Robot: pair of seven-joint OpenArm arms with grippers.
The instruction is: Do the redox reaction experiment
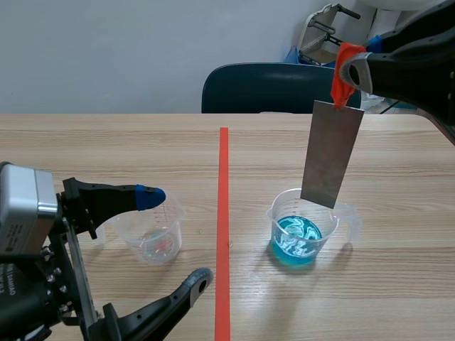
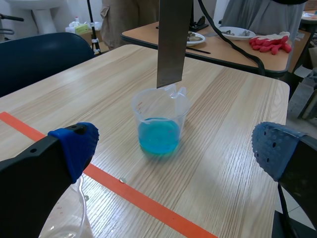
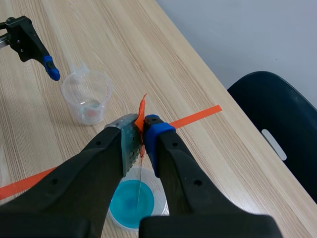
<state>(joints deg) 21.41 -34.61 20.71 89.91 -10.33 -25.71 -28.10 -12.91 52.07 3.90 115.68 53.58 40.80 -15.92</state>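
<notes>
The right gripper is up high and its fingers are squeezed shut on the orange tab at the top of the metal plate. The plate hangs straight down over the blue cup, which sits on the table to the right of the red line. The plate looks thin, flat and stiff, so it should not bend, but its smooth sides could slip, so the tab is a good place to pinch it. The cup looks light and easy to tip, so I think the plate should go down slowly and not bump the rim. The left gripper is wide open and holds nothing, with the clear cup sitting near one of its fingers. The scene view shows the plate's wide flat face. The right wrist view only shows its thin edge, like a line over the blue water. The left wrist view shows best that the plate's bottom edge is just above the cup's rim and not in the blue water yet
</notes>
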